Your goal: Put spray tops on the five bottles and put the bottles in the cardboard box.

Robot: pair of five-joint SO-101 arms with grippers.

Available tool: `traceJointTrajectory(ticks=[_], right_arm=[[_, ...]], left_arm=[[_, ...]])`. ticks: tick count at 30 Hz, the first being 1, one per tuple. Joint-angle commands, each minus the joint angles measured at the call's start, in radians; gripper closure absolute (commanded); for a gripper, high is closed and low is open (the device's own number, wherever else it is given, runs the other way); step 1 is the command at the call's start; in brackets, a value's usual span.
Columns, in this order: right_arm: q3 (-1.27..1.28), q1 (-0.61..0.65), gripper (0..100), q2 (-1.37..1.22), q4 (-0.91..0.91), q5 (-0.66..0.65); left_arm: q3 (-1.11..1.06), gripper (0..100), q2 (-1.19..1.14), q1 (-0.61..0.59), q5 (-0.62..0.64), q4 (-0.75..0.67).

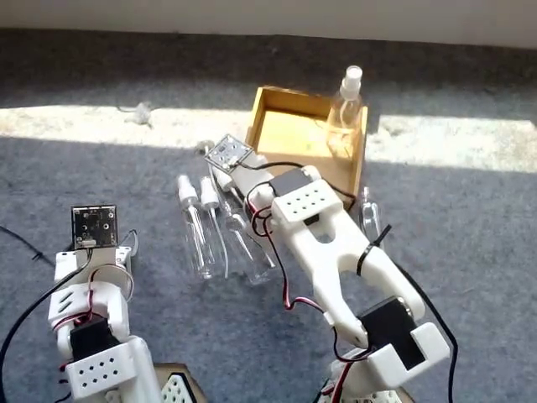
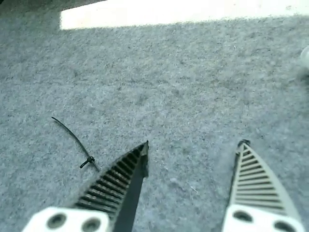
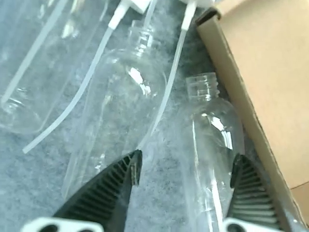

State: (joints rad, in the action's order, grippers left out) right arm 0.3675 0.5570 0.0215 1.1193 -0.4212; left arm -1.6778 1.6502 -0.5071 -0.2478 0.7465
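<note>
1. Looking down from the high view, the open tan cardboard box (image 1: 357,164) sits toward the far edge of the grey carpet (image 1: 470,243). One clear plastic bottle with a white spray top (image 1: 346,105) stands in the box's far right corner. It looks tall and light, so a bottle dropped in carelessly could topple it. One capped clear bottle and a loose white spray top lie side by side on the carpet just left of the white right arm (image 1: 336,243), and another clear bottle (image 1: 370,215) lies just to its right. The left arm (image 1: 92,311) sits near the carpet's near left corner, well apart from the bottles and probably too far off to steady anything.

2. Judging by the left wrist view, the left gripper (image 2: 193,144) is partly open over bare carpet, holding nothing. A thin black cable tie (image 2: 75,143) lies near one finger and could snag it.

3. Turning to the right wrist view, the right gripper (image 3: 187,158) is spread wide and empty, with an uncapped clear bottle with a threaded neck (image 3: 208,125) lying between its black ribbed fingers (image 3: 118,191), just beside the box wall. A loose white dip tube (image 3: 169,82) lies between this bottle and a second clear bottle (image 3: 118,116). Closing could pinch that tube, or the smooth round bottle could roll away or jam against the cardboard.
</note>
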Motion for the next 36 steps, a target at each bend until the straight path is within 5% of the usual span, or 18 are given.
traceJointTrajectory(ticks=[1,14,20,36], right_arm=[[-0.047,0.035,74.1,0.010,0.094,-0.006],[-0.383,0.067,74.0,-0.002,0.249,-0.009],[-0.364,0.018,73.9,-0.028,0.254,-0.127],[-0.360,-0.019,74.1,-0.219,0.220,-0.144]], left_arm=[[-0.025,74,0.005,0.016,-0.006,-0.020],[-0.025,74,0.005,0.016,-0.006,-0.020],[-0.025,74,0.005,0.016,-0.006,-0.020],[-0.025,74,0.005,0.018,-0.006,-0.020]])
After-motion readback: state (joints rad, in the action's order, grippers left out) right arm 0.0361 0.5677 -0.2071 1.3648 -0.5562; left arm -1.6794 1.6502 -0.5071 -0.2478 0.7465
